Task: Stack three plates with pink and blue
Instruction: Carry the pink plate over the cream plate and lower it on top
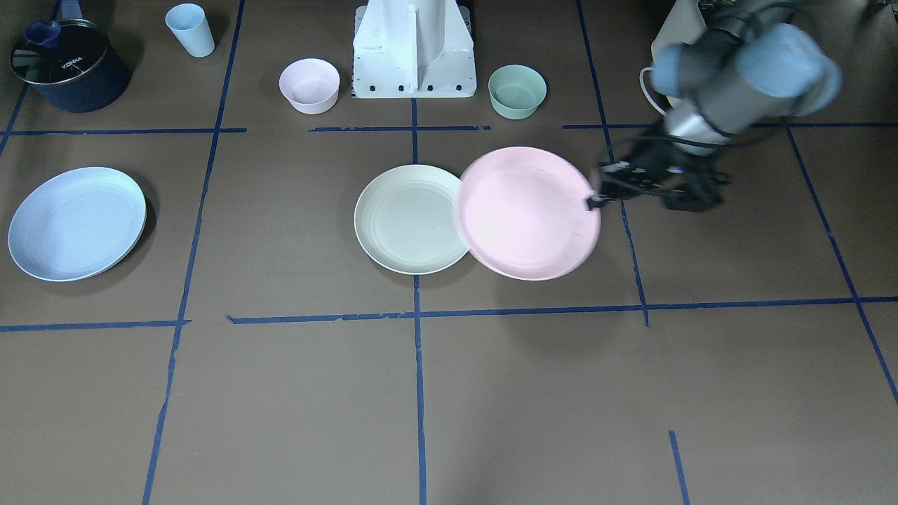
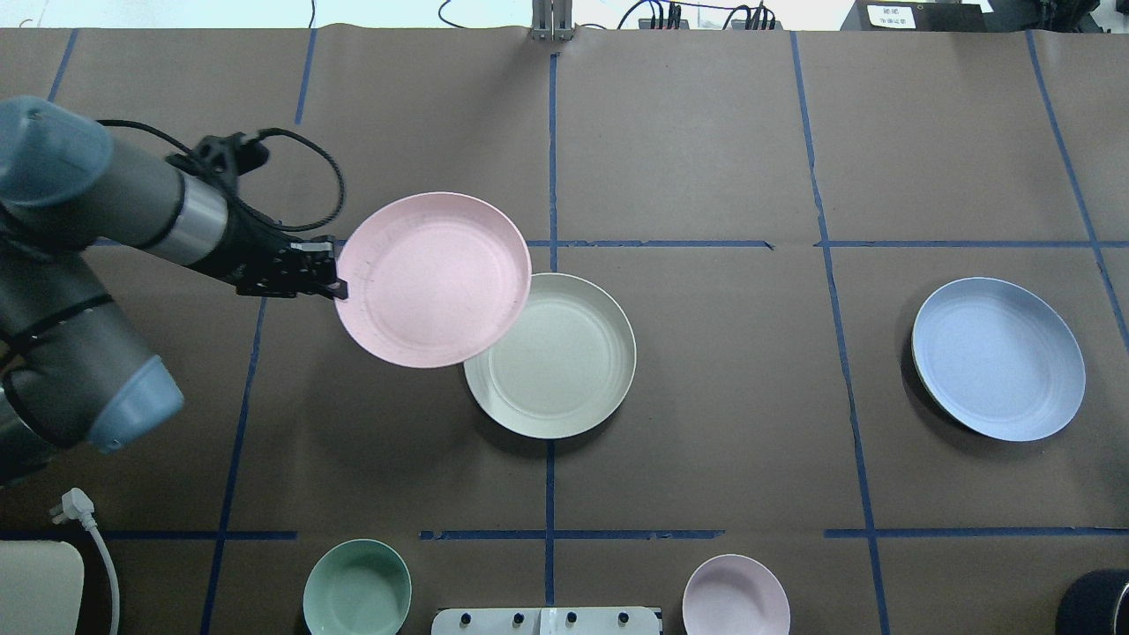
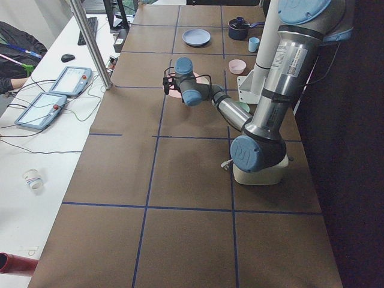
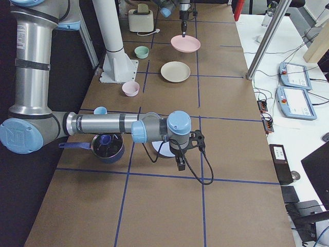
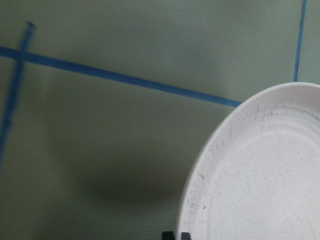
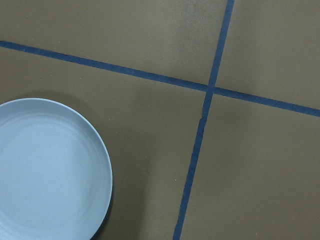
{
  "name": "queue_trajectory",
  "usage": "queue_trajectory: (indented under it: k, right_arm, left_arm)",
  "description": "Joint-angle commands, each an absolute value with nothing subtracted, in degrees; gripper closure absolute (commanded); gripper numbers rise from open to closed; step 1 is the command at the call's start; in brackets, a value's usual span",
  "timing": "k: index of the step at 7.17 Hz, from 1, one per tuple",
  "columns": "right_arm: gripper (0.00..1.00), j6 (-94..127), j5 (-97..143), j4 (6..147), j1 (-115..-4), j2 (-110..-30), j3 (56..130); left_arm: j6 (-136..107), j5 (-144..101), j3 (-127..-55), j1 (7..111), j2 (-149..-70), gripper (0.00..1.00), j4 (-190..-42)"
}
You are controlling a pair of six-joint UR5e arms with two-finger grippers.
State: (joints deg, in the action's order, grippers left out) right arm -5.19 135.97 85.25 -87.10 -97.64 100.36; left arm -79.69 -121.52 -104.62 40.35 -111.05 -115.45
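Hides one edge of the cream plate (image 2: 564,370) beneath the raised pink plate (image 2: 432,278). Crops the pink plate at the right and bottom edges of the left wrist view, leaving only two dark tips of the left gripper (image 5: 177,235) visible. Crops the blue plate (image 6: 47,170) at the left and bottom edges of the right wrist view. Shows the jaw state of the right gripper (image 4: 181,165): open, and seen large in the right side view. Blurs the left arm (image 1: 744,70) in the front-facing view.

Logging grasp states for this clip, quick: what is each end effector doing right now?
Left end effector: closed on the rim of the pink plate.
Right end effector: open, holding nothing.
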Motion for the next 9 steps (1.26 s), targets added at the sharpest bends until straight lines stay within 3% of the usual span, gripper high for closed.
queue_trajectory:
  k: [1,4,7,8,9]
  right_arm:
    - [0.0,-5.27,135.97,85.25,-87.1,-97.65,100.11]
    - [0.0,-5.27,135.97,85.25,-87.1,-97.65,100.02]
    - [0.0,-5.27,135.97,85.25,-87.01,-97.73,100.02]
    - [0.0,-5.27,135.97,85.25,-87.1,-97.73,100.02]
    - [0.0,-5.19,135.97,85.25,-87.1,-97.73,100.02]
  left_arm:
    - [-82.44,-111.3,-104.77,31.04,-116.18,1.0,-109.34]
    - [-82.53,-110.74,-99.24,30.15,-119.09,1.0,-109.6]
    - [-82.62,-110.74,-98.53,29.01,-119.97,0.98,-109.69]
    - [-82.44,-110.74,-98.53,28.74,-120.06,0.71,-109.69]
    - [-82.09,-109.44,-98.61,28.74,-120.23,0.01,-109.69]
